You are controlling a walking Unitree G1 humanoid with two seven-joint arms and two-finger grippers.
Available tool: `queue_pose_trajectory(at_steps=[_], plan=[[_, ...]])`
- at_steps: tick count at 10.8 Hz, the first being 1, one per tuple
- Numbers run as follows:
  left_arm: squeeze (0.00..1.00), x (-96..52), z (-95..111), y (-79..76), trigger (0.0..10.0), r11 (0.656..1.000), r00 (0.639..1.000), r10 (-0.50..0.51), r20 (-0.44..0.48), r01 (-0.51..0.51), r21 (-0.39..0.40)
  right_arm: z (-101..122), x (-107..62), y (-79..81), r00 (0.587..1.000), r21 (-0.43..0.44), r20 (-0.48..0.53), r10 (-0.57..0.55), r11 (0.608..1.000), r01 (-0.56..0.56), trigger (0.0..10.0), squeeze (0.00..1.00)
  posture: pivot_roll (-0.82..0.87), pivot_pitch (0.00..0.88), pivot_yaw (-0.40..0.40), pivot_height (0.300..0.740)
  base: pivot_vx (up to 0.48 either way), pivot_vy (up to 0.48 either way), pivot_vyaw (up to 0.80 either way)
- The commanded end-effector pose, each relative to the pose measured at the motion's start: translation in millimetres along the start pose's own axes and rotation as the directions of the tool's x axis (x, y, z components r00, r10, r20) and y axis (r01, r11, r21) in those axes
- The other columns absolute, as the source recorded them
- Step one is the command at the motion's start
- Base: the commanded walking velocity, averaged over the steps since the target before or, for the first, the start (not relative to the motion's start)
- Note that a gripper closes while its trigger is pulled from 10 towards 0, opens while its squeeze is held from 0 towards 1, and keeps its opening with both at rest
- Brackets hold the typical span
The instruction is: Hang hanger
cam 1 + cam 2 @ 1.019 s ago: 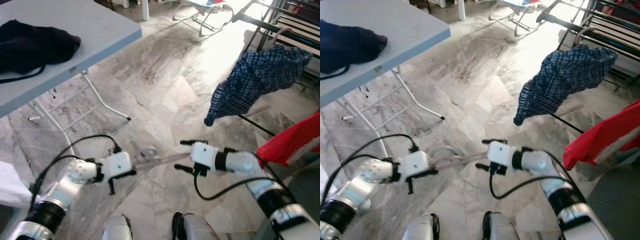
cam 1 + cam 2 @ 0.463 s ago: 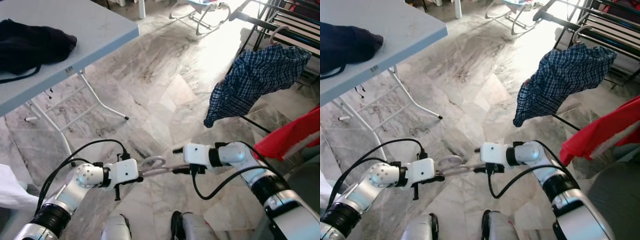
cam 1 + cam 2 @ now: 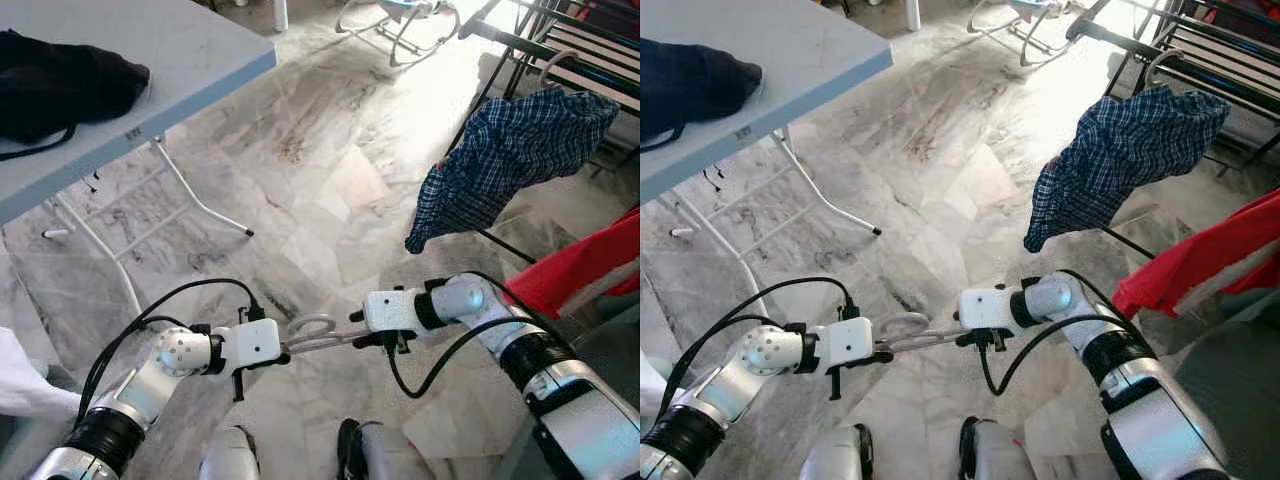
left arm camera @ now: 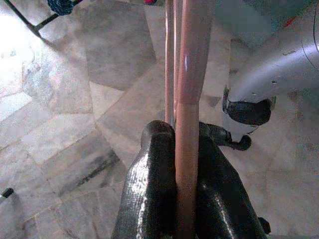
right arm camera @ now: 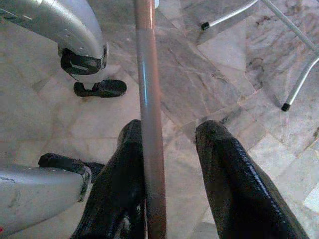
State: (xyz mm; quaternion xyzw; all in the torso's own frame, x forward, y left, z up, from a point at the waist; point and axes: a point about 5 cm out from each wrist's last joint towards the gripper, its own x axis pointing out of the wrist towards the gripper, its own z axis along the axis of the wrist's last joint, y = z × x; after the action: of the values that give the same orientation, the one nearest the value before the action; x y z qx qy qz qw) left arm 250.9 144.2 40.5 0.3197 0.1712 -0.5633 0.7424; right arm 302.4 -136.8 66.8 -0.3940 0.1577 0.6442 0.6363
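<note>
A thin copper-coloured hanger (image 3: 318,335) is held low over the marble floor, in front of my legs. My left gripper (image 3: 282,351) is shut on one end of it; in the left wrist view the two fingers (image 4: 149,169) clamp the hanger rod (image 4: 187,99). My right gripper (image 3: 354,338) meets the hanger from the other side. In the right wrist view its fingers (image 5: 224,169) stand apart, with the rod (image 5: 148,99) resting against one of them. The drying rack (image 3: 560,50) stands at the far right.
A blue plaid shirt (image 3: 510,150) hangs on the rack, with a red garment (image 3: 590,270) below it. A grey folding table (image 3: 180,50) with a dark garment (image 3: 60,80) stands at the left. White cloth (image 3: 20,375) lies at the lower left, and a baby bouncer (image 3: 400,20) stands farther back.
Both arms have drawn together around the hanger: the left gripper moved right with it, the right gripper moved left onto the rod. The camera tilted slightly.
</note>
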Motion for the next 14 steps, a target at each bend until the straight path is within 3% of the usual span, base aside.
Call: queue_pose_trajectory(at_steps=[1, 9, 10, 11, 14], plan=[[0.00, 1.5, -1, -5.4, 10.0, 1.000, 1.000, -0.019, -0.010, 0.019, 0.010, 0, -1.5, -0.8, 0.999, -0.020, -0.014, 0.032, 0.999, -0.032, 0.0, 0.00, 0.03, 0.166, -0.032, 0.740, 0.000, 0.000, 0.00], [0.00, 3.8, -10, -6.6, 10.0, 0.999, 0.998, -0.026, -0.049, 0.027, 0.017, 1, -6.3, -1.3, 0.995, -0.025, -0.007, 0.101, 0.995, -0.101, 0.0, 0.00, 0.03, 0.157, -0.033, 0.740, 0.000, 0.000, 0.00], [0.80, 3.5, -12, -5.5, 10.0, 1.000, 0.999, -0.005, -0.051, 0.005, 0.012, 1, -6.0, -1.1, 0.995, -0.023, -0.004, 0.103, 0.994, -0.103, 0.0, 0.00, 0.03, 0.159, -0.034, 0.740, 0.000, 0.000, 0.00], [1.00, 3.2, -13, -3.2, 10.0, 0.999, 0.998, 0.037, -0.041, -0.039, -0.027, 1, -5.4, -0.3, 0.995, -0.020, -0.002, 0.102, 0.995, -0.102, 0.0, 0.00, 0.03, 0.159, -0.034, 0.740, 0.000, 0.000, 0.00], [1.00, 1.8, -14, 15.3, 10.0, 0.963, 0.977, 0.198, -0.077, -0.179, 0.202, -15, -3.0, 9.4, 0.992, -0.001, -0.104, 0.077, 0.997, -0.078, 0.0, 0.00, 0.02, 0.166, -0.037, 0.740, 0.000, 0.000, 0.00]])
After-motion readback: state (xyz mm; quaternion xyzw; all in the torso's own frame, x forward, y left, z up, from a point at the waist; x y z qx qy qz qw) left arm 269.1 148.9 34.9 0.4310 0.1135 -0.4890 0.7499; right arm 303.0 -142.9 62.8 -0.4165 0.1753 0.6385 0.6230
